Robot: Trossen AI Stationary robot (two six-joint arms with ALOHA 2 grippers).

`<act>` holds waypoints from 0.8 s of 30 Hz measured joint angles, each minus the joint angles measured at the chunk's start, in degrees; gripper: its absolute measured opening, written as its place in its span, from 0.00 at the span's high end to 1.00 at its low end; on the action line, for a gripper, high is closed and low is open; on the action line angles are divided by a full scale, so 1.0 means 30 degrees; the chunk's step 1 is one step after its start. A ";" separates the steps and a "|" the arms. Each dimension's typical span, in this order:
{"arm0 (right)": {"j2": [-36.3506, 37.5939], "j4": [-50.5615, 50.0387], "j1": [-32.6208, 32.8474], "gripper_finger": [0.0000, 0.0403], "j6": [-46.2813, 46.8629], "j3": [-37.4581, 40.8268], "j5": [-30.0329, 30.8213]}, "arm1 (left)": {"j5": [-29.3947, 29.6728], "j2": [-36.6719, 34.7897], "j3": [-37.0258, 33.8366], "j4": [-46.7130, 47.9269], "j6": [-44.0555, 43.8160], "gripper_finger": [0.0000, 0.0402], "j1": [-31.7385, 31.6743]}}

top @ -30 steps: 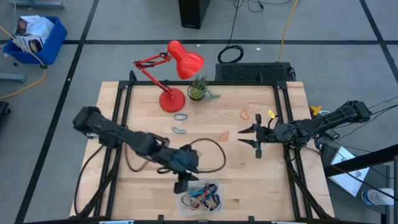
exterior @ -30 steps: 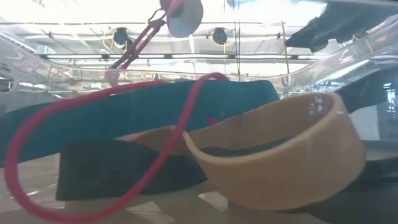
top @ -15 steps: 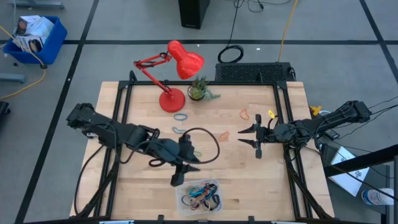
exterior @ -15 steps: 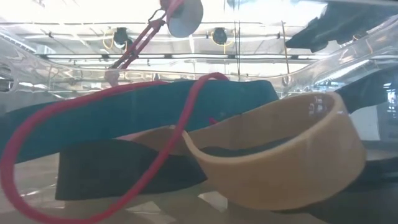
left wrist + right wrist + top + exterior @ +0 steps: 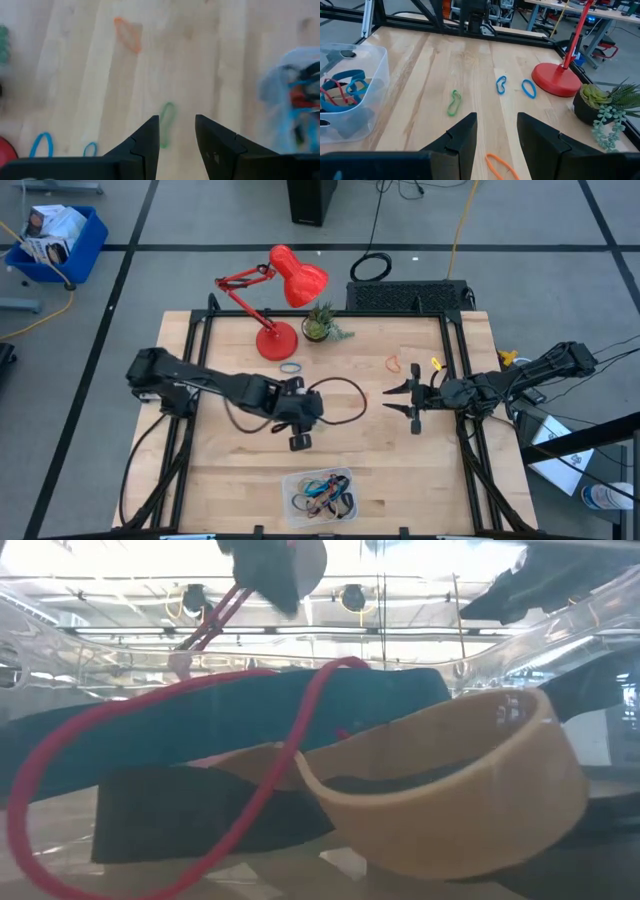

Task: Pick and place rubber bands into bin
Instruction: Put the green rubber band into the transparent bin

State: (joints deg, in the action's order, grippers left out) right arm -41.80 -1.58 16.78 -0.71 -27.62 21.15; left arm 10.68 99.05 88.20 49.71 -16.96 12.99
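The bin (image 5: 320, 492), a clear tray near the table's front edge, holds several rubber bands. The low view shows them close up: a tan band (image 5: 450, 790), a red one (image 5: 150, 790), a teal one (image 5: 200, 730) and a black one (image 5: 180, 820). Loose on the wood lie a green band (image 5: 167, 125), two blue bands (image 5: 501, 85) (image 5: 528, 88) and an orange band (image 5: 127, 35). My left gripper (image 5: 299, 440) hangs open over the middle of the table, tilted down, the green band just beyond its fingertips (image 5: 150, 132). My right gripper (image 5: 403, 402) waits open at the right.
A red desk lamp (image 5: 277, 340) and a small potted plant (image 5: 320, 327) stand at the far edge. A black cable loop (image 5: 345, 402) arcs beside my left wrist. Another orange band (image 5: 393, 364) lies near the right gripper. A blue crate (image 5: 55, 240) sits on the floor.
My left gripper has drawn away from the bin's far rim toward the middle of the table and the far edge. It has turned only slightly. It now shows at the top of the low view.
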 joint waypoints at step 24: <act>0.0000 -0.0144 0.0007 0.67 0.0584 0.0000 0.0000 | -0.2152 0.6805 0.0000 -0.0156 0.1484 0.67 -0.1382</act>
State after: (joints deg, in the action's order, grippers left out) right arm -41.80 -2.02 16.80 1.04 -27.62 21.15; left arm 4.22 119.46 88.20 49.24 -12.50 8.84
